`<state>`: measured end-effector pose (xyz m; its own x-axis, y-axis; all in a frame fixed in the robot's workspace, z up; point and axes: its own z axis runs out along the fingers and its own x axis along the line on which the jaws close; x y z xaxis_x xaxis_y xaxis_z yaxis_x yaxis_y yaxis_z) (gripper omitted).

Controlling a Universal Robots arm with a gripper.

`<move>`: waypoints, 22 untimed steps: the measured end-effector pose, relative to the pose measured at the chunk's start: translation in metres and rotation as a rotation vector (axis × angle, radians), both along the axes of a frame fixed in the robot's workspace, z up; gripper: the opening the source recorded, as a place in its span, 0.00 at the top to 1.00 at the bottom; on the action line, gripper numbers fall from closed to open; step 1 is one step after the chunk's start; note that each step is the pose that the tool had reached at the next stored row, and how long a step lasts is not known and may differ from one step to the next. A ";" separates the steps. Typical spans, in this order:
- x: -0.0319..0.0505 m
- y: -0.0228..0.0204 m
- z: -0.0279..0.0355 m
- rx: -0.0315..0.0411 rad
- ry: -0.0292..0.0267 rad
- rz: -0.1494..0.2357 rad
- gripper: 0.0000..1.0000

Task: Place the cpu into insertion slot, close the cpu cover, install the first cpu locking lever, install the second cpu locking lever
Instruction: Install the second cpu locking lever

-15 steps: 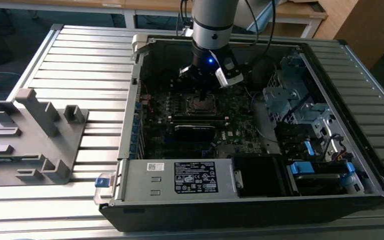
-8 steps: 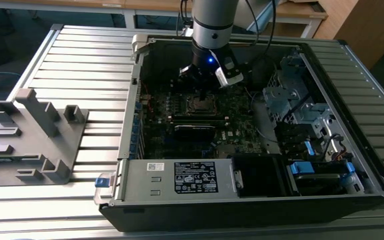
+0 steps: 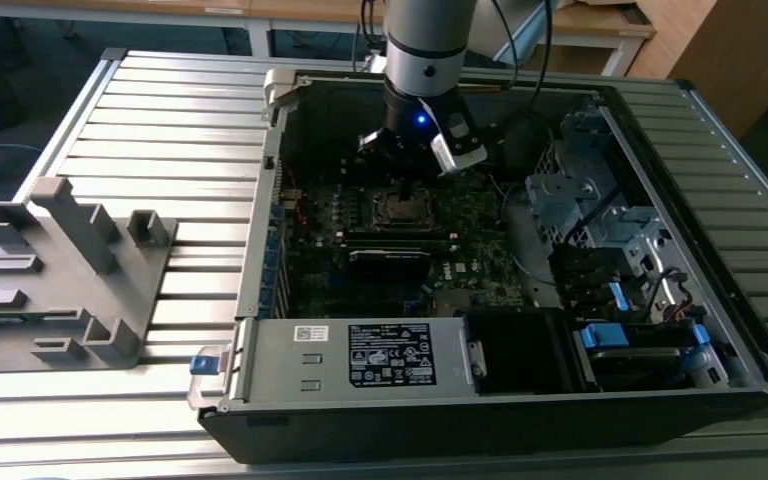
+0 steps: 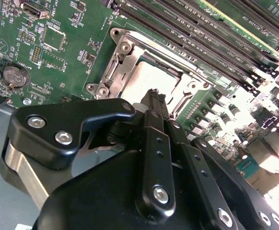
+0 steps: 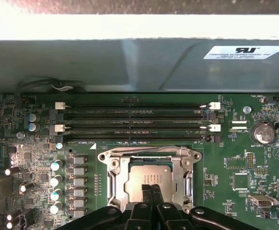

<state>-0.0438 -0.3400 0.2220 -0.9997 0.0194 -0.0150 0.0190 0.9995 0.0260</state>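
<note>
Ribbed metal surface [image 3: 157, 110] carries the open computer case [image 3: 491, 400]; inside, the claw [image 5: 151, 191], pressed together over the cpu [image 5: 149, 178], could scrape it if tilted.

Case [image 3: 491, 400] lies open at centre of the exterior view, on the table [image 3: 157, 110]. Fixture [image 3: 64, 275] at far left. Arm [image 3: 427, 60] enters from top; gripper [image 3: 404, 185] just above cpu [image 3: 403, 208], inside cover [image 3: 403, 220].
</note>
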 end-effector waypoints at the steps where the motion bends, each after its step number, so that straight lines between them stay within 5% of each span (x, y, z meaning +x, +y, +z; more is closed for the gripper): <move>1: 0.0000 0.0000 0.0000 0.0000 0.0000 0.000 0.89; 22: 0.0039 0.0000 0.0017 -0.0001 0.0000 0.000 0.89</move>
<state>-0.0399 -0.3400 0.2237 -0.9997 0.0195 -0.0150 0.0191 0.9995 0.0259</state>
